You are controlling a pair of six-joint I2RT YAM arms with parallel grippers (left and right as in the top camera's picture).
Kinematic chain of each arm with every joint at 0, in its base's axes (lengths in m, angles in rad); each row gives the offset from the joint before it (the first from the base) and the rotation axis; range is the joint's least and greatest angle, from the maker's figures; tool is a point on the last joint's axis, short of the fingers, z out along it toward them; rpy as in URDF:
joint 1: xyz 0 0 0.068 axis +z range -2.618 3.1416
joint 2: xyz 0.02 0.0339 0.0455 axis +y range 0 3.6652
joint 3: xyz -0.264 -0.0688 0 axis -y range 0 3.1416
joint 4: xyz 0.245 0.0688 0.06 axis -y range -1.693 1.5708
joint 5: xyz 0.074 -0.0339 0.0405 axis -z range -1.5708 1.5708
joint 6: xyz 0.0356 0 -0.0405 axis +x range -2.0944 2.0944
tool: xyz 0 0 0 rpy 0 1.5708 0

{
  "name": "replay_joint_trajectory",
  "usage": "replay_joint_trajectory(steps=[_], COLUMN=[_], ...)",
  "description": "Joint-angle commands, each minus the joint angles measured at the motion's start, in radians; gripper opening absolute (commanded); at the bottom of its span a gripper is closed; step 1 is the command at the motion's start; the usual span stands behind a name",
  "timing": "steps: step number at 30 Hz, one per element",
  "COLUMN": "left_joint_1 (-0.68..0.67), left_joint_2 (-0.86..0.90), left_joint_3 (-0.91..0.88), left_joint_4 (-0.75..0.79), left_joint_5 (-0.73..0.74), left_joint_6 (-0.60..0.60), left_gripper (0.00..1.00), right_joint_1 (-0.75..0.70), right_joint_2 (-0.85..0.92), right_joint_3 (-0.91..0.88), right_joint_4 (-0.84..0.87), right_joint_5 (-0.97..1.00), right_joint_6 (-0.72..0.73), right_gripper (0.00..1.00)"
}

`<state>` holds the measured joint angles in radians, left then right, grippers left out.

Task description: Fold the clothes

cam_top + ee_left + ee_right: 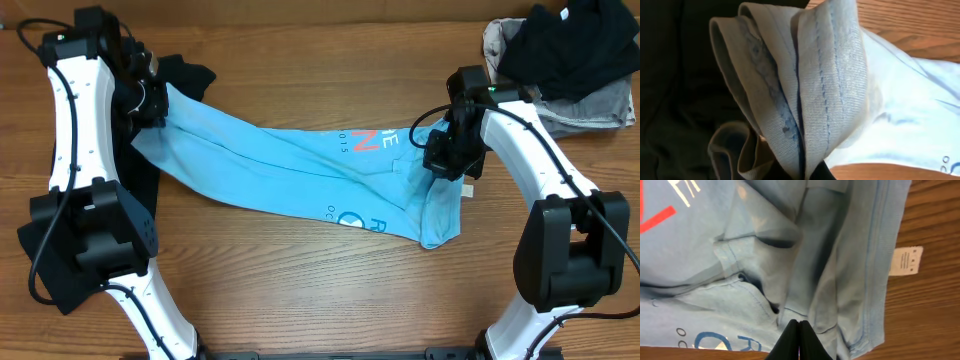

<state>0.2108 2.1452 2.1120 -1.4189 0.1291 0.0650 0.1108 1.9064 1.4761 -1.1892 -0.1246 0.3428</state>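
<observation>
The light blue T-shirt with white and red print lies stretched across the wooden table between my two grippers. My left gripper is shut on its bunched hem at the left end; the hem's stitched folds fill the left wrist view, pinched in the jaws. My right gripper is shut, its fingertips empty above creased shirt fabric near the right end. The small white tag sticks out past the shirt's edge onto the wood.
A black garment lies under and behind the left arm and shows dark in the left wrist view. A pile of black clothes on a grey garment sits at the back right corner.
</observation>
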Motion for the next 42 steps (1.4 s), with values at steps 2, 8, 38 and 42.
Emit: replay_joint_trajectory(steps=[2,8,38,42], left_joint_1=[-0.038,-0.139,-0.57,-0.575], left_joint_2=[0.0,0.002,0.06,0.061], left_joint_3=[0.01,0.009,-0.003,-0.003], left_joint_4=[-0.013,-0.013,0.043,0.043], left_joint_5=[0.026,0.027,0.026,0.031], left_joint_6=[0.048,0.047,-0.047,-0.056], left_gripper=[0.04,0.04,0.09,0.09], right_joint_1=[-0.007,-0.007,-0.179,-0.179], right_joint_2=[-0.025,-0.031,-0.276,-0.276], right_joint_3=[-0.003,0.005,0.063,0.063], right_joint_4=[0.007,0.005,-0.042,-0.035], right_joint_5=[-0.013,-0.035,-0.06,-0.06], right_joint_6=[0.002,-0.025,-0.112,-0.112], right_gripper=[0.04,0.04,0.15,0.16])
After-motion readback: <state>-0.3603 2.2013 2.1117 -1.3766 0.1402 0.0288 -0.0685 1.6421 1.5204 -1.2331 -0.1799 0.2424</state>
